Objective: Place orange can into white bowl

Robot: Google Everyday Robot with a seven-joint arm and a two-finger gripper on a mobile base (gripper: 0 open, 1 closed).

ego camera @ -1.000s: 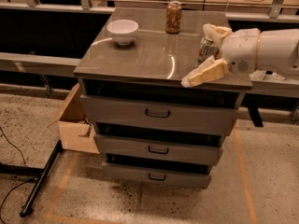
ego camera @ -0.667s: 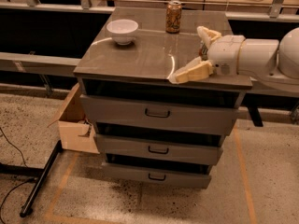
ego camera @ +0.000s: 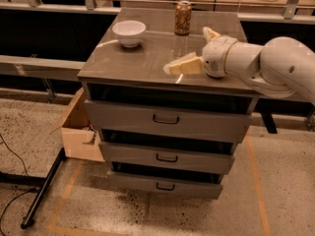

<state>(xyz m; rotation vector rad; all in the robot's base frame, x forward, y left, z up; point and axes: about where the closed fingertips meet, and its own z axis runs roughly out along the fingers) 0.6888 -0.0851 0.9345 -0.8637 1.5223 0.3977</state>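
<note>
Atop the grey drawer cabinet [ego camera: 142, 60], the orange can [ego camera: 182, 17] stands behind the spread-open gripper [ego camera: 187, 49], white bowl [ego camera: 129, 33] farther left.

The smooth, glossy grey worktop [ego camera: 142, 58] mirrors the shiny metal orange can [ego camera: 182, 17] and the glazed white bowl [ego camera: 129, 32], while the gripper [ego camera: 187, 49] over its front right shows spread, matt cream plastic fingers [ego camera: 183, 65].

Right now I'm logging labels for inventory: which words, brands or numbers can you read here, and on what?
No text here can be read.
The can: dark markings, too blurred to read.
The bowl, drawers and box: no text visible.
The claw, open over the cabinet top in front of the can: no text visible.
</note>
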